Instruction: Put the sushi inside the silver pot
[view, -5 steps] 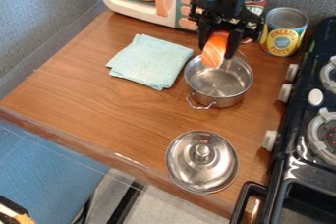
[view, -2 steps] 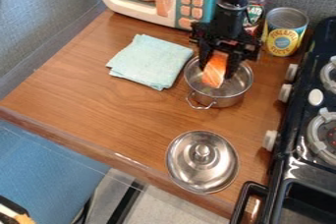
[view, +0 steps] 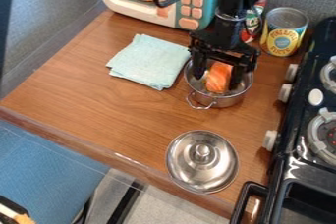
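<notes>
Downward from the top edge, the black arm (view: 230,27), pincer (view: 218,78) low in the silver pot (view: 224,101), fingers (view: 236,77) spread apart, orange sushi (view: 218,77) between them inside the pot, folded cloth (view: 148,62) beside.

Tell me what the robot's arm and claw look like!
The arm is all black and chunky, with a shiny dark ring around it. A black cable curves out beside it in a loop. The claw is black too, with a wide, blocky top and two fingers.
</notes>
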Robot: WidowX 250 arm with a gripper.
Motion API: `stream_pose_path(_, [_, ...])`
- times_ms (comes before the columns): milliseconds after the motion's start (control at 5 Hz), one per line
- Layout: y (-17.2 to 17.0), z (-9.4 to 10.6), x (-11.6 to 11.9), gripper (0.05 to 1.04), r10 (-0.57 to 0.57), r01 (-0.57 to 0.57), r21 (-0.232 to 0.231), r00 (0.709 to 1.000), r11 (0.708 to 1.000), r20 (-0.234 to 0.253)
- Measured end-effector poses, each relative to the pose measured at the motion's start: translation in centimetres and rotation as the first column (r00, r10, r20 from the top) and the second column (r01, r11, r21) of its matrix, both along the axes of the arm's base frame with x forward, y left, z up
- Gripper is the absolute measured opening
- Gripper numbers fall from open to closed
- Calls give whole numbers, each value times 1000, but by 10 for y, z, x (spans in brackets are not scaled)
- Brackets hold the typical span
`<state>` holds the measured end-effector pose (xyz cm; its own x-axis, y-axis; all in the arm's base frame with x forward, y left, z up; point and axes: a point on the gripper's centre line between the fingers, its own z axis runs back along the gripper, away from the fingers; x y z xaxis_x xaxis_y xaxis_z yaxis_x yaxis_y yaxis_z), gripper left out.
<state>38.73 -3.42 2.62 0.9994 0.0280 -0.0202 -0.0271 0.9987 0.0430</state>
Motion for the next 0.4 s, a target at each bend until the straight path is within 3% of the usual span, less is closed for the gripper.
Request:
stream_pose_path(200, [-1, -2, -5, 1004, -9, 9, -6, 1000, 1000, -15])
stream_pose_path(400, [-2, 34, -7, 1000, -12, 13, -24, 997, 1000, 76])
